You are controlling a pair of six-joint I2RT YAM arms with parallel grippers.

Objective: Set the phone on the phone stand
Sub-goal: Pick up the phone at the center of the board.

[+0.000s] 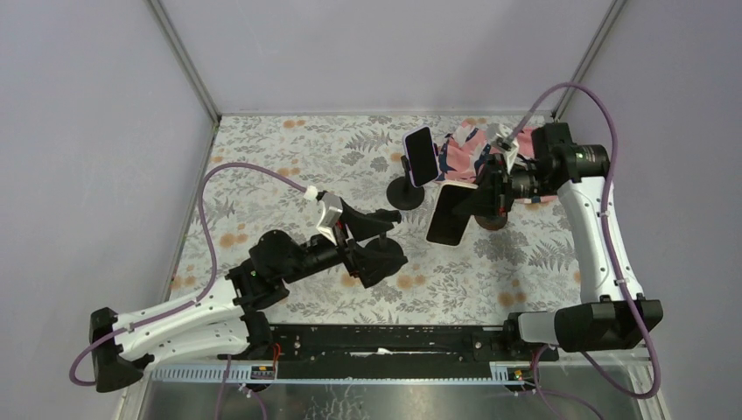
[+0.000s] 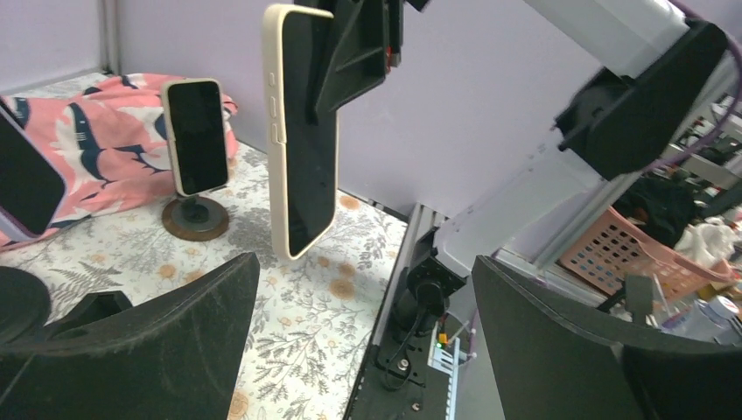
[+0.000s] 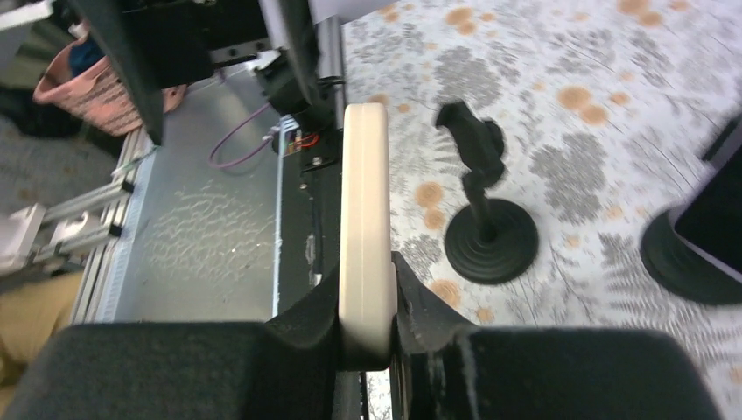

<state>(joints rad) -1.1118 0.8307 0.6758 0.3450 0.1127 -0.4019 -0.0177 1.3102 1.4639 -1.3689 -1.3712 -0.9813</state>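
Note:
My right gripper (image 1: pixel 477 203) (image 3: pixel 366 289) is shut on the upper end of a cream-cased phone (image 1: pixel 448 216) (image 2: pixel 306 131) (image 3: pixel 364 175). It holds the phone in the air above the floral table, the dark screen tilted toward the left arm. In the right wrist view an empty black phone stand (image 3: pixel 486 219) with a round base stands on the table just to the right of the phone's edge. My left gripper (image 1: pixel 389 238) (image 2: pixel 365 262) is open with nothing between its fingers, high over the table and left of the held phone.
A purple-cased phone (image 1: pixel 421 155) sits on a black stand (image 1: pixel 407 194). A second cream phone (image 2: pixel 197 136) rests on a wooden-based stand (image 2: pixel 194 219) below the right gripper. A pink shark-print cloth (image 1: pixel 464 149) lies behind. The black rail (image 1: pixel 385 341) runs along the near edge.

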